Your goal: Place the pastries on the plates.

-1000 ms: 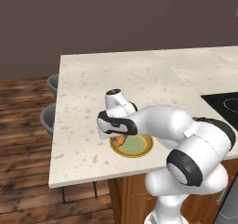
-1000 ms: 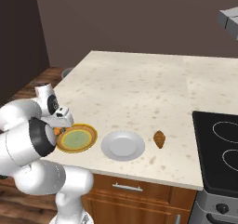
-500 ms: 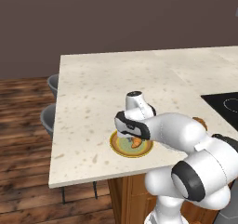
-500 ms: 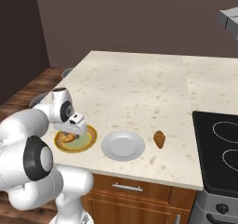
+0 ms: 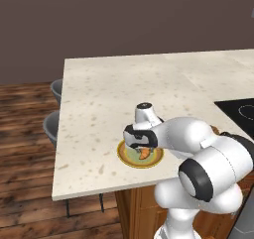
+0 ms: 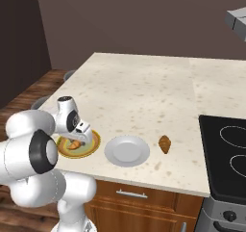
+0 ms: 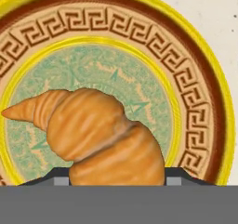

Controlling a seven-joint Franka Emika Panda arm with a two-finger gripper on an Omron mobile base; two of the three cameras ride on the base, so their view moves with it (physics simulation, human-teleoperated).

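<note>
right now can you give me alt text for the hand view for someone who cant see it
A golden-brown croissant sits between the two dark finger tips, close over the green centre of a round patterned plate with a yellow rim and a brown key-pattern ring. A sliver of speckled pale counter shows beyond the plate's rim.

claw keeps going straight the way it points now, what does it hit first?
The croissant between its fingertips, then right under it the green centre of the yellow-rimmed plate. The claw points straight down at that plate; whether the croissant already rests on it is hard to tell.
</note>
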